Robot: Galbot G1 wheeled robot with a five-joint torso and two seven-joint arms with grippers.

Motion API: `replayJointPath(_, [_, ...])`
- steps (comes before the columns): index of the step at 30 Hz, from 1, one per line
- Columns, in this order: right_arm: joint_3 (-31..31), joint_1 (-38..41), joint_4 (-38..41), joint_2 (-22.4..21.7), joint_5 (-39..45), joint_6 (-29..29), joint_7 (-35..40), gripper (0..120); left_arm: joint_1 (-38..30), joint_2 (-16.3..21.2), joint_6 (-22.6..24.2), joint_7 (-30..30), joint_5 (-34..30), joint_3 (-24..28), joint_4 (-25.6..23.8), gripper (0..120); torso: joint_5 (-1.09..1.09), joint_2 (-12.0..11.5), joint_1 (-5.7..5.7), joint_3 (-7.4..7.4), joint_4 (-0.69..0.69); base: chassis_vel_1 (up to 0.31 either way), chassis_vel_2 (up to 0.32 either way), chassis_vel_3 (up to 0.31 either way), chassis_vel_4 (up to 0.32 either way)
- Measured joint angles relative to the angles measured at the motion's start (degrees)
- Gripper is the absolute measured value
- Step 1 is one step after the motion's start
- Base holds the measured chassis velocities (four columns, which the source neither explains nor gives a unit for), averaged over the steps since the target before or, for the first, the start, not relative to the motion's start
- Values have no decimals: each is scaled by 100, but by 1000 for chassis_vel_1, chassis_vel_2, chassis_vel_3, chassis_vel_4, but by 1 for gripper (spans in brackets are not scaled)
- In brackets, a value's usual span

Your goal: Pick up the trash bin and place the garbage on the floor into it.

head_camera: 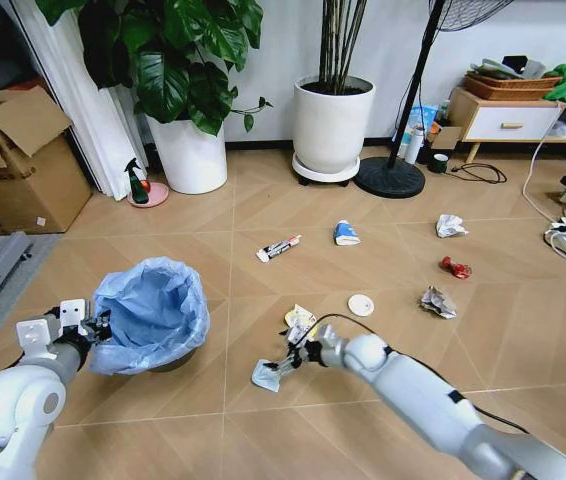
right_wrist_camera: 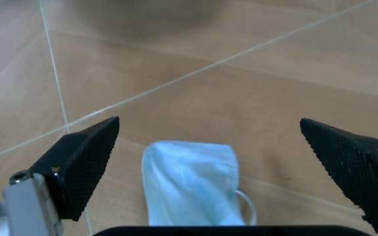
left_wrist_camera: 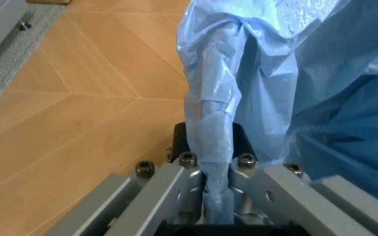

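- The left hand (head_camera: 91,325) was clamped on the crinkled light-blue bag rim of the small round black trash bin (head_camera: 153,312), which sat at the robot's front-left on the wood-pattern floor (head_camera: 263,420); the left wrist cam showed a twisted fold of the blue liner (left_wrist_camera: 218,147) pinched between closed fingers.
- The right hand (head_camera: 291,362) hung low over the floor w/ its black ribbed pads (right_wrist_camera: 87,160) spread wide, nothing held.
- Directly under and between those pads lay a pale-blue folded face mask (right_wrist_camera: 189,184), flat on the floor, an ear loop trailing at one side; its long axis ran roughly crosswise to the line between the pads, so closing should catch its narrow width.
- In the head view the same piece (head_camera: 266,374) sat just right of the bin; the right arm was clearly the nearer one, and the bin mouth lay to the hand's left.
- Other litter lay farther out: yellow-white crumpled wrapper (head_camera: 300,318), white round lid (head_camera: 361,305), white tube (head_camera: 278,248), blue-white wrapper (head_camera: 346,233), crushed red packet (head_camera: 454,267), silver packet (head_camera: 437,301), crumpled white paper wad (head_camera: 451,225).
- Judged step: descending to grasp the mask, not yet gripped.
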Motion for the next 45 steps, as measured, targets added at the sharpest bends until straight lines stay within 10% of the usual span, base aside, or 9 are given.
replayJointPath(23, [143,17,-1123,517,-544,-39,46,97,22,-26,0,-24,13,34,-52,0,-1,1,0,0,-1,0,0,0,0])
replayJointPath(45, [285,-7,-1337,617,-735,-22,102,18,36,-59,0,-31,19,69,-93,0,-1,1,0,0,-1,0,0,0,0])
